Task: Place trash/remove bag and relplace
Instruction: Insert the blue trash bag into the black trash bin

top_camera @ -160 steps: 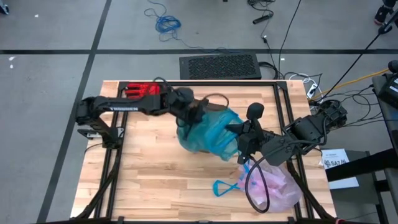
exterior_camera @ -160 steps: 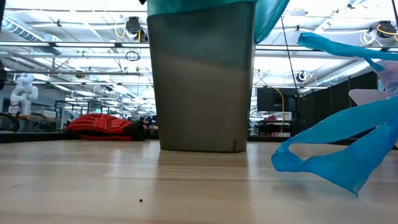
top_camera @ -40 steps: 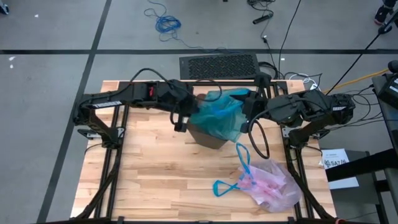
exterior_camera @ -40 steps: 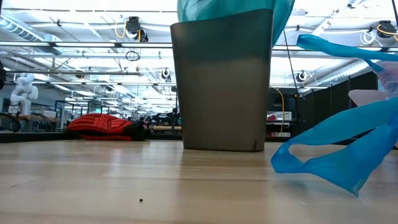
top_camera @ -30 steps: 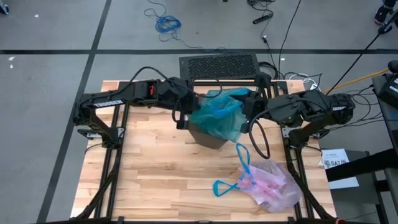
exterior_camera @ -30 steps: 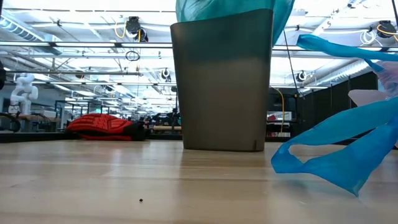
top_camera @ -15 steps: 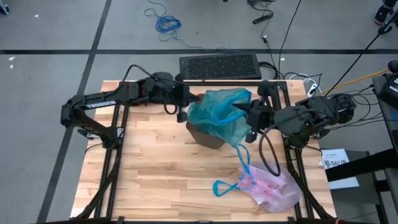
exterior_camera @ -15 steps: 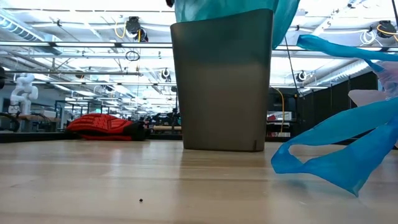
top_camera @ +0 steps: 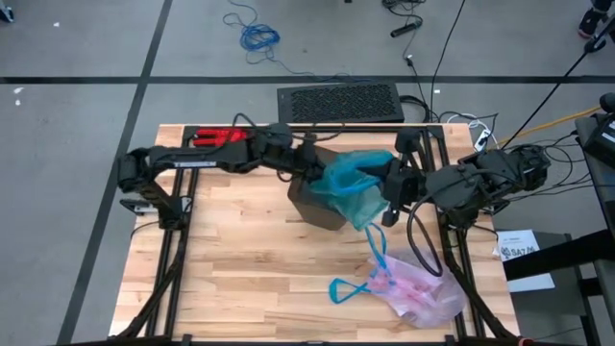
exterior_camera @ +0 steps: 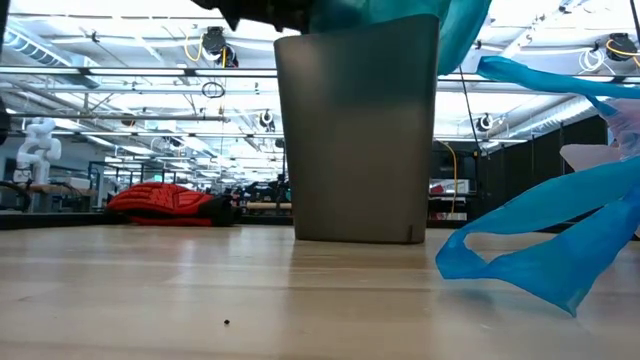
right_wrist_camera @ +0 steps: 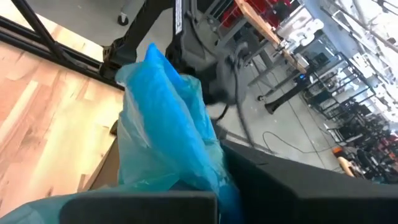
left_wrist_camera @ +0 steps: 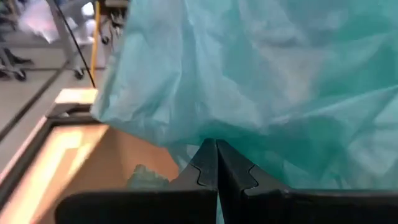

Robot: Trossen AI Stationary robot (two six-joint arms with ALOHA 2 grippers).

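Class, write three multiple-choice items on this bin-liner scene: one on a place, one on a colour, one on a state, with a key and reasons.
1. Where does the pink-white bag lie?
A. on the table, near the right arm
B. inside the bin
C. on the floor

2. What colour is the bag held over the bin?
A. red
B. teal-green
C. black

3. How do the left gripper fingers stand?
A. wide apart
B. pressed together
C. around a cup

Key: A, it rests on the wood beside that arm; B, teal plastic shows above the rim; B, the wrist view shows no gap.

Robotics lab/workshop: wood bench (top_camera: 240, 259) on grey floor; loose cables (top_camera: 252, 37); ceiling strip lights (exterior_camera: 100, 70).
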